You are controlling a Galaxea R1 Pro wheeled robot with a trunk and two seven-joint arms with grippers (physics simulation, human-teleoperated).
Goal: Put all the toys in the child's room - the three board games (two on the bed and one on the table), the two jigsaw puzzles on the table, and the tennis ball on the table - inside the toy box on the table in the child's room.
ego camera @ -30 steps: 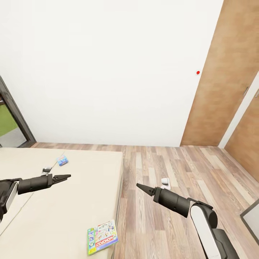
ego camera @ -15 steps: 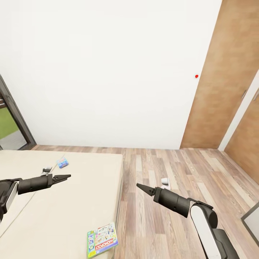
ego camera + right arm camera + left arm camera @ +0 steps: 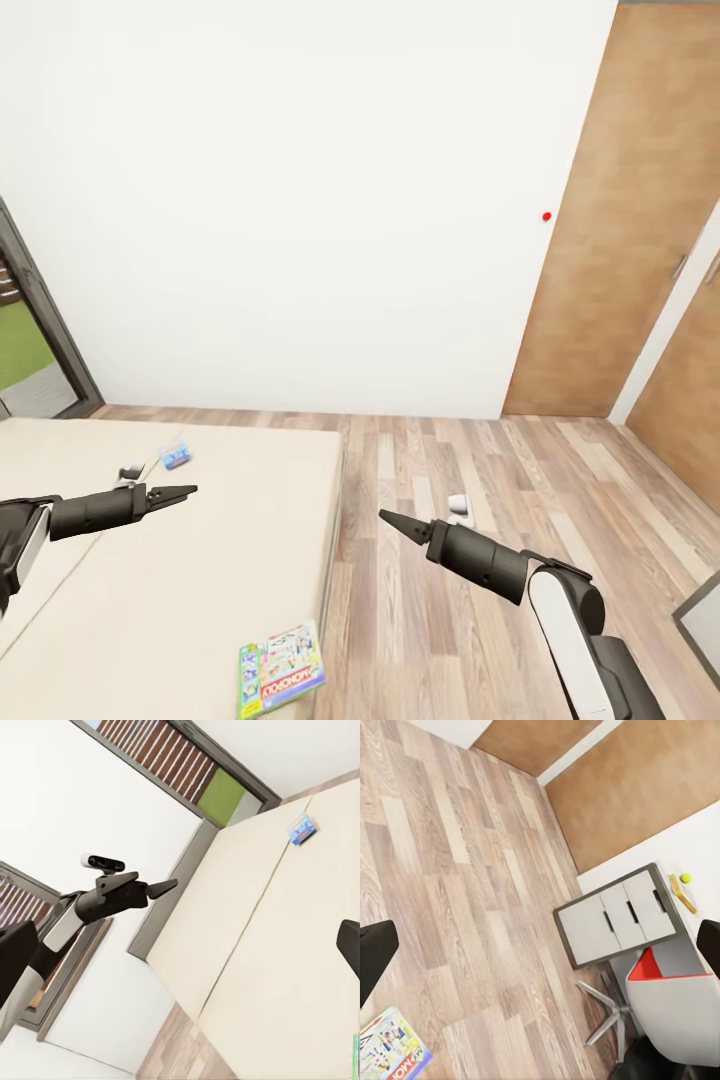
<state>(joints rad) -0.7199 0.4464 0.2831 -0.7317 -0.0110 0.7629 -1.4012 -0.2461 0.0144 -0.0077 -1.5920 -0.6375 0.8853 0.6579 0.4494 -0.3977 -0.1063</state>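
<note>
Both arms hang empty over the bed [image 3: 200,560] edge and floor. The left gripper [image 3: 185,492] has its jaws wide open; so has the right gripper [image 3: 390,520]. A green-edged game [image 3: 282,668] lies at the bed's near corner, at 5 o'clock from the left jaws. A blue game [image 3: 176,457] lies just beyond them, at 12 o'clock.

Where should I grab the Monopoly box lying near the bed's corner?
Take the board game across its thin long edges, coming from above with the left hand. It lies flat on the bed, so only its edges offer a hold; probably slide it to the bed's edge first.
</note>
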